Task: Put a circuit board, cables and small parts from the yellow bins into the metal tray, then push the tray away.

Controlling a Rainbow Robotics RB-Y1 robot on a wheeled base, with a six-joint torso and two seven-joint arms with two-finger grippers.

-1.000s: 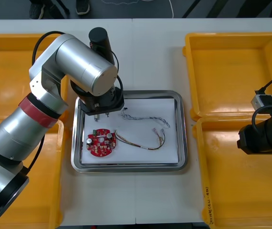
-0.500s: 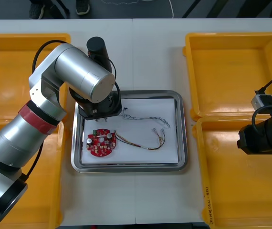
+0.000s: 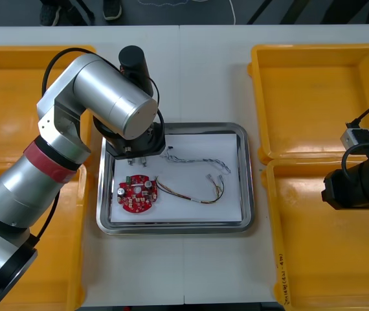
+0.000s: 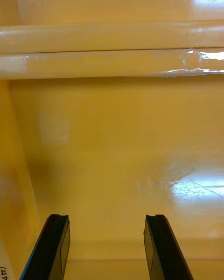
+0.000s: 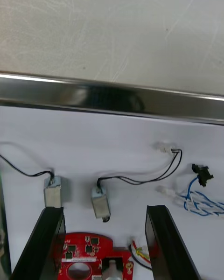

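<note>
Quick status: the left gripper [image 3: 136, 157] is hanging low over the far-left corner of the metal tray [image 3: 249, 175], which is white inside. Fingers are spread wide and not gripping anything, so it's a released hand.

In the left wrist view [image 5: 105, 209] there are two small metal parts [image 5: 100, 203] lying on the white. One is right at a fingertip and the other is in the gap just ahead of the tips. AFAICT they're flat on the tray and not pinched. A thin black cable [image 5: 140, 179] runs from them, out ahead of the fingers toward the tray rim.

The round red circuit board [image 3: 136, 192] sits just behind the fingertips on the robot's side, partly between the fingers. The red/yellow cable [image 3: 191, 194] starts at the board's edge beside the gripper and curls away from it across the tray. The blue/white cable [image 3: 197, 161] starts just beside the gripper on the side facing the tray's middle and trails off from there.

The right gripper [image 4: 106, 217] is parked well apart from all that, over the near yellow bin [image 3: 327, 259] on the robot's right. Its fingers are also apart w/ nothing in them, just bin floor past the tips.

The tray is on the table [image 3: 210, 78] between the bins.
</note>
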